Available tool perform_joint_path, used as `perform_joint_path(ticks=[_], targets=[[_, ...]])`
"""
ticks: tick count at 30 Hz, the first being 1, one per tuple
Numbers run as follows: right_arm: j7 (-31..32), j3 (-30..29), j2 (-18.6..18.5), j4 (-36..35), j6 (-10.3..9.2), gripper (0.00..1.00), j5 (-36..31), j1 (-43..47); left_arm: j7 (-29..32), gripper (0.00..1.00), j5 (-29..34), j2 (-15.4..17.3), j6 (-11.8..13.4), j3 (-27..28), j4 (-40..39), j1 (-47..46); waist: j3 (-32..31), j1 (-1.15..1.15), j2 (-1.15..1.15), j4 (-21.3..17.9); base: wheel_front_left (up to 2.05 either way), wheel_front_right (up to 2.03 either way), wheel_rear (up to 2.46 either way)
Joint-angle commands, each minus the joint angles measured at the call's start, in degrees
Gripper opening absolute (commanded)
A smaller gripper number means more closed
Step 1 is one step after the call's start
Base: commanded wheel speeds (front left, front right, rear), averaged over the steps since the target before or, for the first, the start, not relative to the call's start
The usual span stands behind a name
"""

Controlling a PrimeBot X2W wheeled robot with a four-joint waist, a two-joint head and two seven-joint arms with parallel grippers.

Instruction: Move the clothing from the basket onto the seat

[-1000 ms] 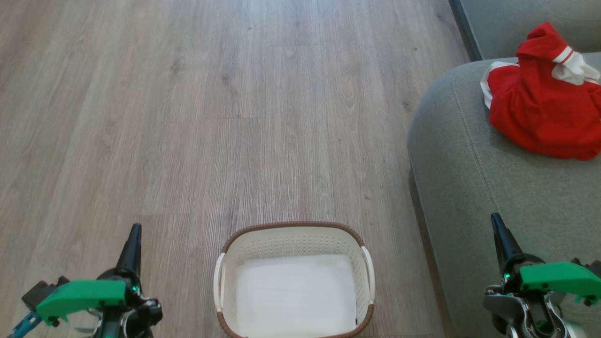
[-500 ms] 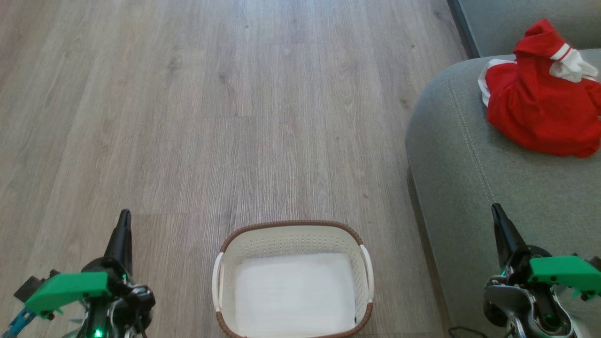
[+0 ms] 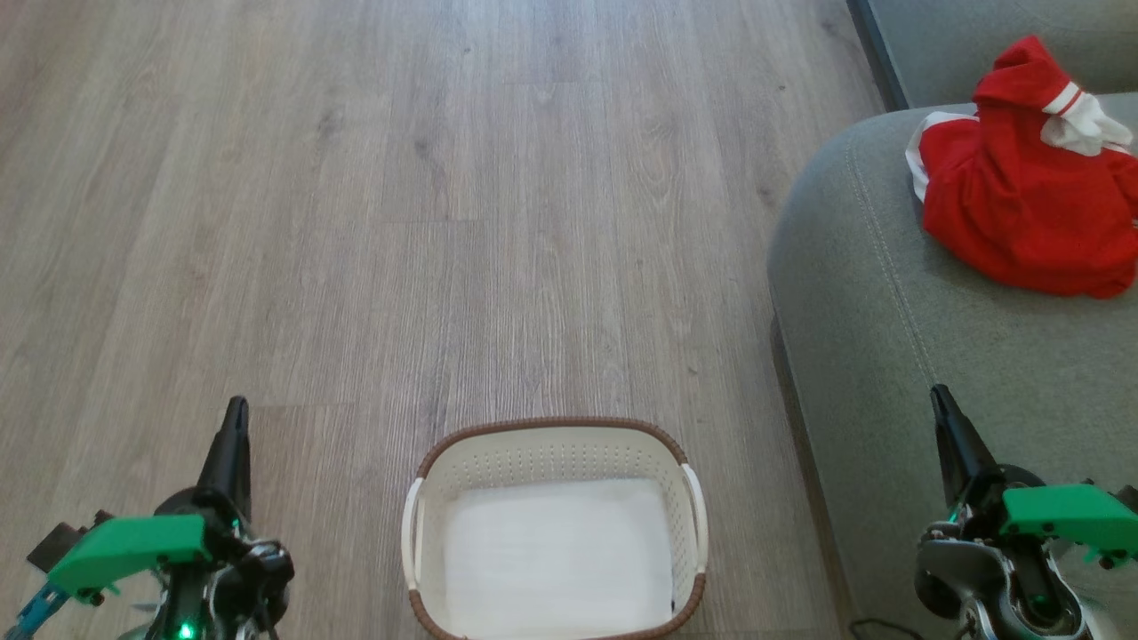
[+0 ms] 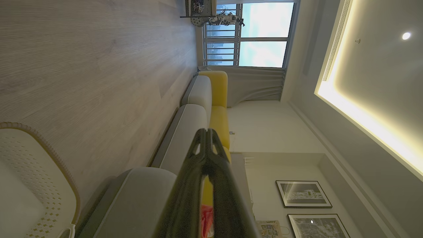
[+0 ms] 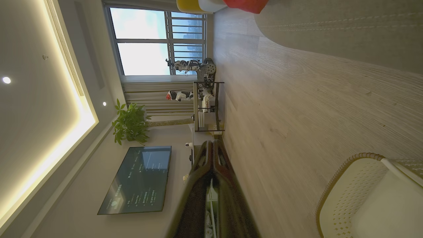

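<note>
The red clothing (image 3: 1022, 204) with white bands lies bunched on the grey-green seat (image 3: 898, 293) at the upper right of the head view. The white basket (image 3: 556, 449) with its brown rim stands on the floor at the bottom centre, holding nothing but its white bottom. My left gripper (image 3: 233, 418) is at the lower left beside the basket, shut with nothing in it. My right gripper (image 3: 942, 404) is at the lower right over the seat's front, shut and holding nothing. In the wrist views the left gripper (image 4: 205, 132) and the right gripper (image 5: 211, 142) show fingertips pressed together.
Wooden floor (image 3: 444, 204) spreads ahead and to the left of the basket. The sofa (image 4: 195, 115) runs on with yellow cushions toward a window. A television (image 5: 138, 178), a potted plant (image 5: 130, 122) and a shelf with small robots (image 5: 205, 99) stand along the far wall.
Over the last second the left gripper has moved up and left and the right gripper has risen slightly. In the last half second nothing has visibly moved.
</note>
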Motion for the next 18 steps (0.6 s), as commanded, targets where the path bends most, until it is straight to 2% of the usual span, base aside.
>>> perform_joint_path(ticks=[1,18], targets=[[0.26,0.98,-0.76,-2.19,-0.01,0.00,0.34,-2.93,0.20,0.00,-0.06,0.38,-0.37,1.92,-1.55,-2.88,0.00,0.00,0.00,0.00,0.00,0.00,0.00],[0.26,0.98,-0.76,-2.19,-0.01,0.00,0.34,-2.93,0.28,0.00,0.03,0.32,-0.37,2.02,-1.55,-2.89,0.00,0.00,0.00,0.00,0.00,0.00,0.00]])
